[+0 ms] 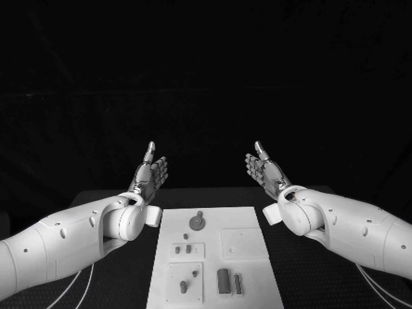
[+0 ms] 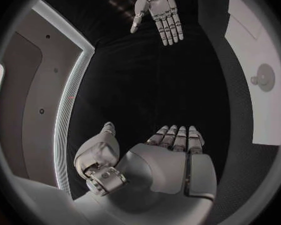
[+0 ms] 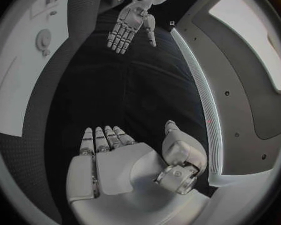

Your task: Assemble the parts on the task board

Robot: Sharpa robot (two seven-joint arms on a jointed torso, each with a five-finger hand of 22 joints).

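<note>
The left robot hand [image 1: 150, 172] is raised above the far side of the black surface [image 1: 299, 257], palm turned inward, fingers straight and spread, grasping nothing. The right robot hand [image 1: 266, 172] mirrors it across the gap, also released and empty; the two stand well apart, clear of everything below. Both are jointed silvery metal on smooth, rounded white arm shells.

The task board [image 1: 248, 222], a flat white rectangular plate, lies on the surface between the two forearms, nearer the robot than the hands. It is divided into shallow square panels. A round disc part with a short stem [image 1: 197, 222] sits near its far end. Below that, small dark parts [image 1: 181, 248] rest on a left-hand panel, and two upright bar-shaped parts [image 1: 229, 282] stand side by side at the near right. The board's near edge is cut off by the frame.

The left wrist view shows the board's rim [image 2: 265, 110] and the disc; the smaller parts are too small to make out. No writing can be read anywhere.
</note>
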